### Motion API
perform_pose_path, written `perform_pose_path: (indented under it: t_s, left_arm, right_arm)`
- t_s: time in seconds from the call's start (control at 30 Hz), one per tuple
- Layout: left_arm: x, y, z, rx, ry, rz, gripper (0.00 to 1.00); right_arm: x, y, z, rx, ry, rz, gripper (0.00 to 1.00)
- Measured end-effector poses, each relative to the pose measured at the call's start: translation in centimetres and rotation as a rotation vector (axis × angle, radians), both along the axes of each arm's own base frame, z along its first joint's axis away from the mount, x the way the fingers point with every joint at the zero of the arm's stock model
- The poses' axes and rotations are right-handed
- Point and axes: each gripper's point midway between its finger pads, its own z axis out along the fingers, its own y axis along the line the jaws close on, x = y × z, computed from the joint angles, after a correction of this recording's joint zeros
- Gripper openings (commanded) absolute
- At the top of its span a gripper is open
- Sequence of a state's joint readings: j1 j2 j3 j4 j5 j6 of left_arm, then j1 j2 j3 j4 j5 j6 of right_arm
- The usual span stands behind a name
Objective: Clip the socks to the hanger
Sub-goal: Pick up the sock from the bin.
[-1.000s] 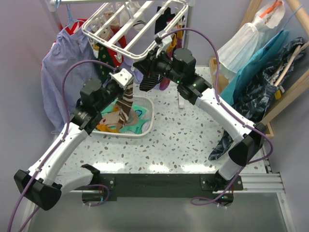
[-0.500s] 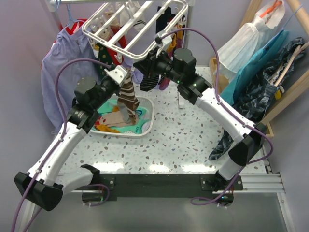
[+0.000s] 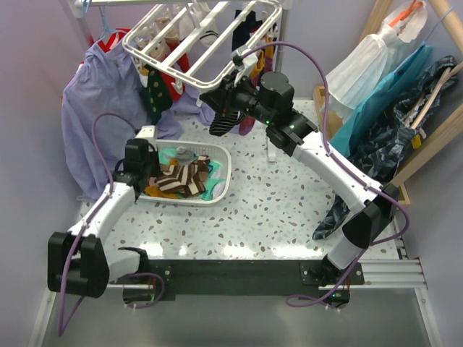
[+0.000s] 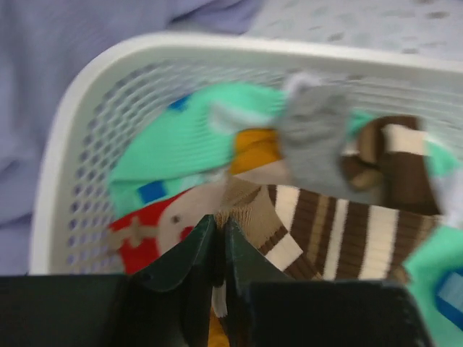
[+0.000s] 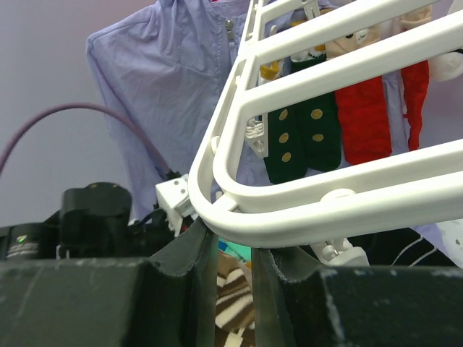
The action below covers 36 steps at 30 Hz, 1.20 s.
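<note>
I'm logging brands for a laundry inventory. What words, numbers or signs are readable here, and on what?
None: no letters, numbers or logos are readable in any view, though the left wrist view is blurred.
The white plastic drying hanger and white slotted laundry basket bear no marks.
The teal sock shows only blue squares, the dark green sock only gold dots: patterns, not text.

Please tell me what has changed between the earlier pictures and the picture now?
The left claw came down from under the white plastic drying hanger to the white slotted laundry basket. The brown-and-cream striped sock that it held up now lies in the basket. Whether it has been let go cannot be told. The right claw stayed shut on the hanger's corner.
</note>
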<state>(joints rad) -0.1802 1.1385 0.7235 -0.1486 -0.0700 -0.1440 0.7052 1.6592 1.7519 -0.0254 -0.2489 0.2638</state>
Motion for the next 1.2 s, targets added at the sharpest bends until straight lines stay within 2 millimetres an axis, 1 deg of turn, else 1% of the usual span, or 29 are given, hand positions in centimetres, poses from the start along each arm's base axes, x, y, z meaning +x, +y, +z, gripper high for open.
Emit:
perform_pose_path:
  t_s: [0.03,0.07,0.1,0.13,0.17,0.2,0.37,0.43,0.47,0.53,0.57,0.63,0.73,0.77,0.83,0.87,0.93,0.97,1.07,1.13,1.2]
  left_arm:
    - [0.1,2.1,-1.4,0.011,0.055,0.092,0.34]
    - [0.1,3.2,-2.1,0.022,0.09,0.14,0.43]
    - [0.1,4.3,-2.9,0.034,0.137,0.199,0.61]
    - [0.2,4.8,-3.2,0.043,0.163,0.231,0.68]
    - [0.3,5.1,-3.2,0.054,0.178,0.248,0.72]
    - [0.4,5.3,-2.9,0.051,0.188,0.273,0.76]
    - [0.4,5.7,0.1,0.023,0.16,0.341,0.74]
    - [0.2,5.1,1.0,0.009,0.159,0.344,0.71]
    - [0.1,4.5,1.2,0.001,0.165,0.335,0.7]
    - [0.0,3.3,0.9,-0.009,0.192,0.313,0.68]
    - [0.0,2.8,0.4,-0.012,0.214,0.308,0.66]
    - [-0.1,2.3,-1.4,-0.005,0.274,0.302,0.65]
    - [-0.7,2.0,-4.9,0.009,0.396,0.312,0.6]
    - [-1.0,1.9,-5.8,0.009,0.427,0.316,0.58]
    - [-1.5,1.7,-7.1,0.007,0.464,0.315,0.53]
    - [-1.9,1.5,-7.6,0.002,0.48,0.314,0.45]
    - [-2.7,1.2,-8.4,-0.008,0.504,0.313,0.35]
    - [-2.9,1.1,-8.7,-0.011,0.513,0.314,0.21]
    - [-3.6,1.1,-9.2,-0.015,0.527,0.322,0.0]
    - [-3.7,1.1,-9.0,-0.019,0.522,0.33,0.0]
    - [-3.6,1.4,-8.1,-0.017,0.497,0.334,0.0]
  right_arm:
    - [0.0,0.0,0.0,0.0,0.0,0.001,0.03]
    - [0.0,0.0,0.0,0.001,0.0,0.002,0.03]
    - [0.0,0.0,0.0,0.001,0.0,0.003,0.03]
    - [0.0,0.0,0.0,0.001,-0.001,0.003,0.03]
    - [0.0,0.0,0.0,0.001,-0.001,0.003,0.03]
    - [0.0,0.0,0.0,0.001,-0.001,0.003,0.03]
    - [0.0,0.0,0.0,0.001,-0.001,0.003,0.03]
    - [0.0,0.0,0.0,0.001,-0.001,0.004,0.03]
    - [0.0,0.0,0.0,0.001,-0.001,0.004,0.03]
    - [0.0,0.0,0.0,0.001,-0.001,0.004,0.03]
    - [0.0,0.0,0.0,0.001,-0.001,0.004,0.03]
    - [0.0,0.0,0.0,0.001,-0.001,0.004,0.03]
    - [0.0,0.0,0.0,0.001,-0.001,0.003,0.03]
    - [0.0,0.0,0.0,0.001,-0.001,0.003,0.03]
    - [0.0,0.0,0.0,0.001,-0.001,0.004,0.03]
    - [0.0,0.0,0.0,0.001,-0.002,0.004,0.03]
    - [0.0,0.0,0.0,0.001,-0.001,0.004,0.03]
    - [0.0,0.0,0.1,0.001,-0.002,0.004,0.03]
    - [0.0,0.0,0.1,0.001,-0.002,0.003,0.03]
    - [0.0,0.0,0.1,0.001,-0.002,0.004,0.03]
    - [0.0,0.0,0.1,0.001,-0.002,0.004,0.03]
